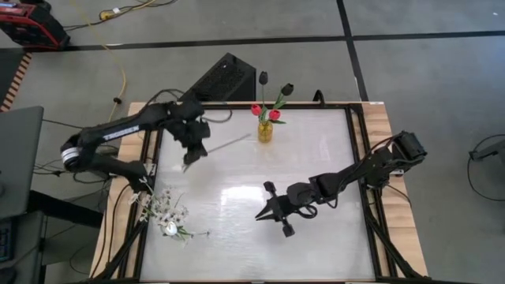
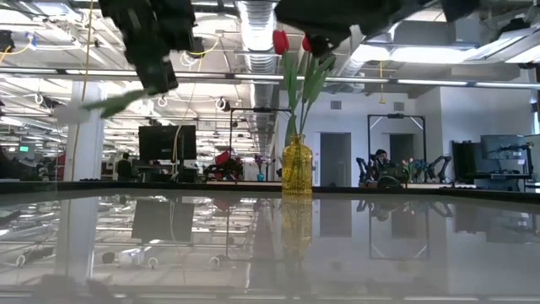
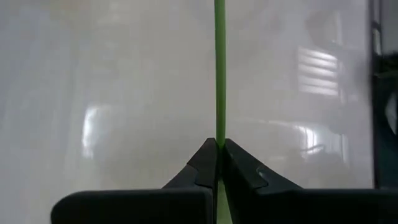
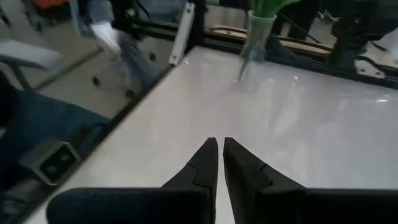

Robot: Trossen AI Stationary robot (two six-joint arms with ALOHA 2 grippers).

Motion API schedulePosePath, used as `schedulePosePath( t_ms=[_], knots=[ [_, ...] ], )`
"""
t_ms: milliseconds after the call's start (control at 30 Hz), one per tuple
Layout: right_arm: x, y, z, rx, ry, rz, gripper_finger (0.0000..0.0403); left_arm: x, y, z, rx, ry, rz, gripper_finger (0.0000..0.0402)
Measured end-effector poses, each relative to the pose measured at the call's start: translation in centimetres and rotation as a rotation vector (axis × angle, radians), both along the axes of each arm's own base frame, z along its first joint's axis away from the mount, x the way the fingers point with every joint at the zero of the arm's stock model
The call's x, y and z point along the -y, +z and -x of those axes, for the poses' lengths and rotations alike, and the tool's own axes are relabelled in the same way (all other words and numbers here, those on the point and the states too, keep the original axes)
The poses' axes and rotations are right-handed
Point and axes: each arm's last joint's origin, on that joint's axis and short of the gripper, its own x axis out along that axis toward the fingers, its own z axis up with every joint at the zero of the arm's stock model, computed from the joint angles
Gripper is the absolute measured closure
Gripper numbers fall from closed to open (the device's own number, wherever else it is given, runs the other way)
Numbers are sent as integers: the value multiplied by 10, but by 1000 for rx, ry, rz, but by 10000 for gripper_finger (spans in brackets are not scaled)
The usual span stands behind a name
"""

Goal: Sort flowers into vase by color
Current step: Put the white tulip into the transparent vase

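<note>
Left wrist view: my left gripper (image 3: 218, 152) is clenching a thin green flower stem (image 3: 219, 68), which is running straight ahead from my fingertips.

Glossy white table (image 1: 316, 158), black box (image 1: 223, 81) behind it, yellow cable (image 1: 110, 14) on floor

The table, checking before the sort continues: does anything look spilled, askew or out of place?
Nothing spilled or damaged. The vase stands upright with red and black tulips. A white blossom spray stands in a clear glass vase near the table's left edge. The left gripper is shut on a green stem, above the table.
</note>
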Motion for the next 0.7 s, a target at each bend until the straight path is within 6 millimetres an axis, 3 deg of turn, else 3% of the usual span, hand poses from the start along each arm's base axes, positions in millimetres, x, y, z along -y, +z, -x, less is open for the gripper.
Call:
schedulePosePath(
  t_ms=[200,400,700],
  knots=[
    [-7,25,-15,-76,-102,195,349,48,12,-10,83,-152,-7,401],
    [-9,52,-19,-85,-227,359,334,81,4,-24,92,-222,-52,401],
    [-18,80,-21,-46,-219,384,246,106,-11,-39,5,-233,-165,401]
  ],
)
